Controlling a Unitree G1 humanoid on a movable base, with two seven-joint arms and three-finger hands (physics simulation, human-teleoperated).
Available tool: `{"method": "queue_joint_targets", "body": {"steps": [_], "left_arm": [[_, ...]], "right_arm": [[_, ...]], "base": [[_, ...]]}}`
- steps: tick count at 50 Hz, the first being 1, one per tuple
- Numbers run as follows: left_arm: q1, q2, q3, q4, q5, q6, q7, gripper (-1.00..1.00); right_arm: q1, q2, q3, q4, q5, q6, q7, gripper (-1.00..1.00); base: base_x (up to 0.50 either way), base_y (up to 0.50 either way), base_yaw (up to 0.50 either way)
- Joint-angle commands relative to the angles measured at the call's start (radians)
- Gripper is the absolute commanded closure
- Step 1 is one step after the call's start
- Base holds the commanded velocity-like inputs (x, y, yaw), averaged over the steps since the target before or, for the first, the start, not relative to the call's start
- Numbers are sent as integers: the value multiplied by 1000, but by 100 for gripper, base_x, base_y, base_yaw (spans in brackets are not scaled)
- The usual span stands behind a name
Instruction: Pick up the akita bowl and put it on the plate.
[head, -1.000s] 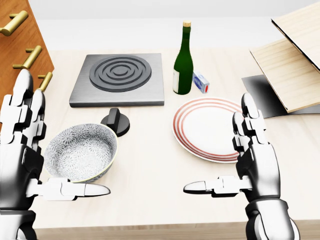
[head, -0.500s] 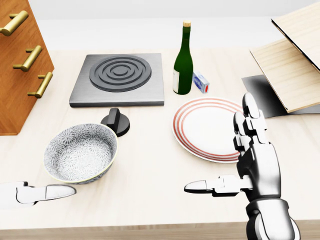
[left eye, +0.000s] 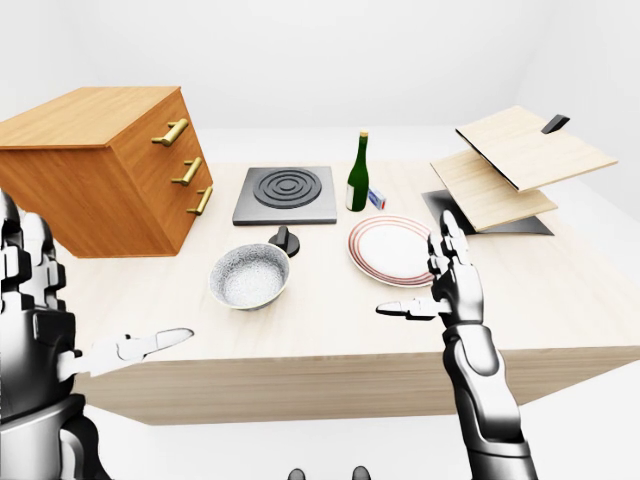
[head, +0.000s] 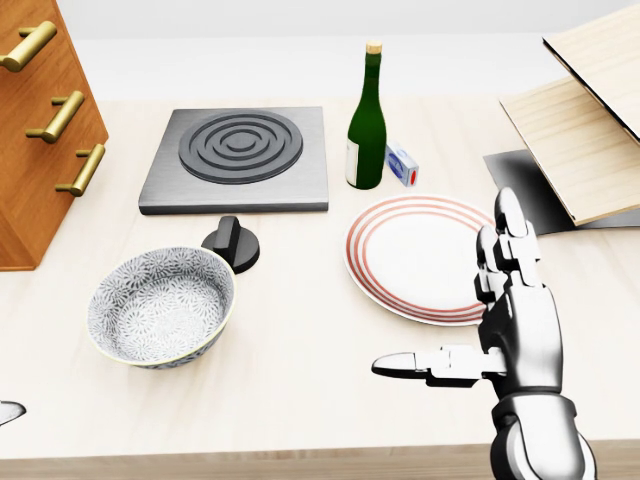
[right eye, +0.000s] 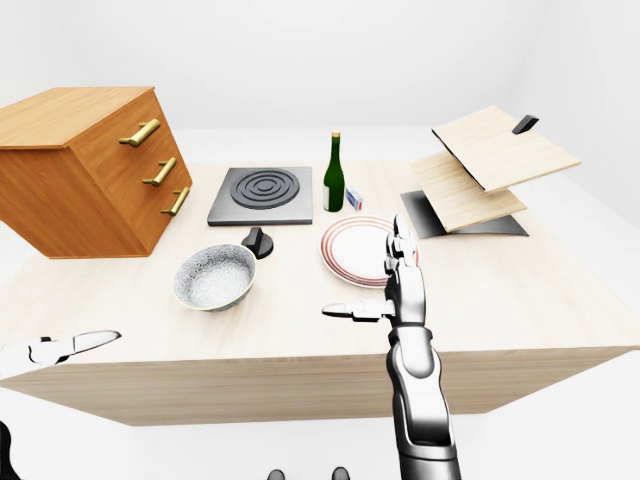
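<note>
The akita bowl (head: 162, 305), grey-patterned with a pale rim, stands upright on the wooden table at lower left in the head view. The white plate (head: 410, 250) with red rings lies to its right, bare. My right hand (head: 500, 330) is open, fingers pointing up and thumb out to the left, over the plate's lower right edge and holding nothing. My left hand (left eye: 70, 340) is open too, low at the left beyond the table's near edge and well apart from the bowl. Only its thumb tip (head: 5, 410) shows in the head view.
A black knob (head: 232, 243) sits just above the bowl, below a dark hob (head: 235, 155). A green bottle (head: 366, 125) and a small blue box (head: 402, 163) stand above the plate. A wooden drawer cabinet (head: 40, 130) is at left, and tilted wooden boards (head: 580, 140) at right.
My left hand has drawn away from beside the bowl, down and left, almost out of the head view. The right hand has stayed nearly in place. The bowl and plate have not moved.
</note>
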Motion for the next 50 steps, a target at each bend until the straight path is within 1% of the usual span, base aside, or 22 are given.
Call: {"method": "queue_joint_targets", "body": {"steps": [1, 10, 11, 20, 24, 33, 35, 39, 40, 45, 50], "left_arm": [[14, 1, 96, -7, -28, 0, -13, -100], [24, 3, 168, -18, -50, 0, -30, -100], [25, 3, 186, -18, -60, 0, -32, -100], [37, 1, 237, 2, -79, 0, -43, -100], [40, 4, 277, 4, -99, 0, -48, -100], [52, 3, 322, 30, -115, 0, -54, -100], [61, 4, 356, 35, -134, 0, -65, -100], [66, 9, 402, 36, -157, 0, -73, -100], [66, 9, 404, 36, -157, 0, -74, -100], [77, 15, 476, 46, -198, 0, -93, -100], [84, 20, 520, 56, -219, 0, -104, -100]], "right_arm": [[0, -1, 0, 16, -2, 0, -4, -100], [-3, -2, -4, 17, -3, 0, -7, -100], [-4, -2, -1, 20, -15, 0, -15, -100], [-2, -2, -1, 19, -20, 0, -13, -100], [-4, -3, -1, 24, -24, 0, -13, -100], [1, -2, -1, 16, -29, 0, -10, -100], [2, -2, 0, 10, -29, 0, -11, -100], [4, -1, 0, 12, -30, 0, -10, -100], [4, -1, 0, 12, -30, 0, -10, -100], [7, -1, 2, 3, -35, 0, -12, -100], [2, -2, -1, 17, -35, 0, -13, -100]], "base": [[0, 0, 0], [0, 0, 0], [0, 0, 0], [0, 0, 0], [0, 0, 0], [0, 0, 0], [0, 0, 0], [0, 0, 0], [0, 0, 0], [0, 0, 0], [0, 0, 0]]}}
